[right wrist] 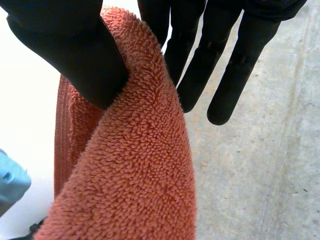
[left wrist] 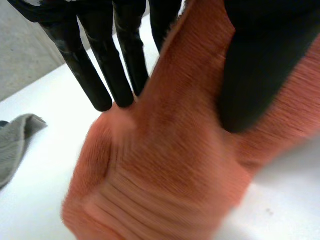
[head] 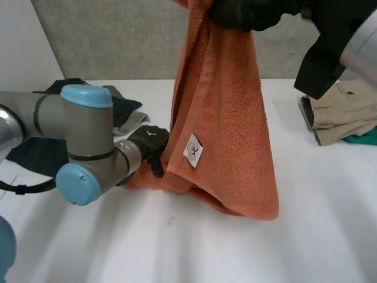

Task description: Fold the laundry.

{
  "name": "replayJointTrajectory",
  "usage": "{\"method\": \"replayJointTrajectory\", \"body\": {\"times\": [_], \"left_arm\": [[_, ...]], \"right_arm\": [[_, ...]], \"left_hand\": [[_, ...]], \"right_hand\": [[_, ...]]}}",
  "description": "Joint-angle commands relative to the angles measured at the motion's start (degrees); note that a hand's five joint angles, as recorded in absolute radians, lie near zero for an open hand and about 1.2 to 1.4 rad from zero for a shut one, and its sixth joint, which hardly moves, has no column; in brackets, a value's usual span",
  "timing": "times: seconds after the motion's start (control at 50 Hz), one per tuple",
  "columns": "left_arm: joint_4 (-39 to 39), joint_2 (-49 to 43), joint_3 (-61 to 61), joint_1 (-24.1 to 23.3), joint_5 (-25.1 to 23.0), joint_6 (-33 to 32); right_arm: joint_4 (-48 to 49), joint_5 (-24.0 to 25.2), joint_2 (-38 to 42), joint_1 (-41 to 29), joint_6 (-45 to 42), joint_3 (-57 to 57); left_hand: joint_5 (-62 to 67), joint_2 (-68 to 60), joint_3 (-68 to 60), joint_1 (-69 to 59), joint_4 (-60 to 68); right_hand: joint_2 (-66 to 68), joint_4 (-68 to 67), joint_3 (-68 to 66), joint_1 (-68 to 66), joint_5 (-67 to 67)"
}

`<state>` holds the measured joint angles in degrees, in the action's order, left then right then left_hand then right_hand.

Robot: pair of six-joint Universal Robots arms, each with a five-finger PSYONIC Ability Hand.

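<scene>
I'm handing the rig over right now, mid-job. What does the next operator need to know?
Right hand: shut on the top of the orange towel, holding it up above the table.
Left hand: partly open at the towel's lower part, not yet pinching it, close to the table.
Towel: hangs lengthwise, with its bottom end bunched on the table.
Done: no fold has been laid flat yet.
Left: spread the towel and fold it. After that, probably the dark clothes behind the left arm. A khaki garment lies on the right side.
</scene>
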<state>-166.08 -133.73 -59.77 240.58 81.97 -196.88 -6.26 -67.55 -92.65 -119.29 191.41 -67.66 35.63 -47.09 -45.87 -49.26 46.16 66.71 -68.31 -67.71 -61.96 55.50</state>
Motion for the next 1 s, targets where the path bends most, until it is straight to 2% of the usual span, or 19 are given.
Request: {"method": "replayJointTrajectory", "body": {"times": [0.02, 0.08, 0.2, 0.28, 0.38, 0.46, 0.56, 0.62, 0.7, 0.76, 0.8, 0.84, 0.86, 0.9, 0.92, 1.0], "left_arm": [[2.78, -3.46, 5.53, -1.34, 2.05, -0.08], [2.78, -3.47, 9.14, -0.91, 3.63, 0.09], [0.24, 0.22, 24.16, 1.9, 10.23, 0.79], [-2.84, 3.64, 32.16, 3.14, 11.11, 1.06], [-7.06, 7.07, 34.11, 3.4, 11.72, 1.14], [-8.73, 8.48, 30.52, 2.79, 12.43, 2.11], [-8.91, 7.61, 16.14, 3.14, 13.83, 2.46], [-9.61, 6.56, 9.7, 3.58, 14.27, 1.24], [-11.28, 4.62, -0.75, 3.67, 14.01, -1.4], [-11.19, 4.09, -5.08, 3.14, 13.49, -1.93], [-10.76, 4.09, -8.77, 2.09, 12.52, -2.19], [-10.14, 4.35, -10.7, 1.65, 12.17, -2.46], [-9.01, 5.05, -12.28, 1.47, 11.9, -2.89], [-7.6, 6.37, -13.52, 1.56, 11.46, -3.51], [-6.89, 7.25, -13.88, 1.64, 11.46, -3.77], [-4.43, 12.43, -14.76, 2.96, 9.71, -5.27]], "right_arm": [[1.42, 0.67, -0.07, 5.72, 2.56, -0.54], [1.95, 0.67, 0.8, 8.1, 2.83, -0.89], [5.9, -0.56, 8.88, 13.12, 0.9, 1.21], [9.42, -3.81, 15.91, 14.44, -1.91, 7.44], [12.93, -6.8, 23.39, 16.2, -3.59, 13.08], [17.32, -3.65, 26.82, 15.76, -3.5, 12.3], [20.67, 2.94, 27.96, 17.77, -3.5, 4.06], [20.85, 4.97, 29.02, 19.27, -3.94, -0.18], [20.59, 8.13, 33.4, 20.33, -9.45, -6.67], [19.27, 8.67, 35.43, 20.51, -15.61, -9.41], [15.76, 8.23, 36.93, 20.24, -22.99, -11.17], [12.6, 7.35, 37.28, 20.15, -28.0, -11.44], [9.28, 6.13, 37.28, 20.15, -32.37, -11.27], [6.62, 4.46, 36.93, 20.07, -35.31, -10.91], [5.39, 3.66, 36.67, 20.07, -35.93, -10.56], [2.66, -0.2, 34.39, 19.28, -37.69, -10.12]], "left_hand": [[34.37, -32.91, -34.13, -30.74, 33.84], [34.37, -32.91, -34.13, -30.74, 33.84], [34.37, -32.91, -34.13, -30.74, 33.84], [34.37, -32.91, -34.13, -30.74, 33.84], [34.37, -32.91, -34.13, -30.74, 33.84], [34.37, -32.91, -34.13, -30.74, 33.84], [34.37, -32.91, -34.13, -30.74, 33.84], [34.37, -32.91, -34.13, -30.74, 33.84], [33.39, -31.93, -33.15, -29.76, 32.86], [20.64, -19.19, -20.4, -17.02, 20.11], [5.34, -3.88, -5.1, -1.71, 4.81], [-4.92, 6.38, 5.16, 8.55, -5.45], [-16.63, 18.09, 16.87, 20.26, -17.16], [-31.14, 32.6, 31.38, 34.77, -31.67], [-35.63, 37.09, 35.87, 39.26, -36.16], [-35.63, 37.09, 35.87, 39.26, -36.16]], "right_hand": [[13.29, -11.69, -12.29, -18.04, 14.5], [13.29, -11.69, -12.29, -18.04, 14.5], [13.29, -11.69, -12.29, -18.04, 14.5], [13.29, -11.69, -12.29, -18.04, 14.5], [13.29, -11.69, -12.29, -18.04, 14.5], [13.29, -11.69, -12.29, -18.04, 14.5], [13.29, -11.69, -12.29, -18.04, 14.5], [13.29, -11.69, -12.29, -18.04, 14.5], [13.29, -11.69, -12.29, -18.04, 14.5], [13.29, -11.69, -12.29, -18.04, 14.5], [12.77, -11.17, -11.76, -17.52, 13.98], [-1.45, 3.05, 2.45, -3.3, -0.24], [-23.85, 25.45, 24.85, 19.09, -22.64], [-45.34, 46.94, 46.35, 40.59, -44.13], [-50.26, 51.87, 51.27, 45.51, -49.05], [-56.71, 58.31, 57.71, 51.96, -55.5]]}}
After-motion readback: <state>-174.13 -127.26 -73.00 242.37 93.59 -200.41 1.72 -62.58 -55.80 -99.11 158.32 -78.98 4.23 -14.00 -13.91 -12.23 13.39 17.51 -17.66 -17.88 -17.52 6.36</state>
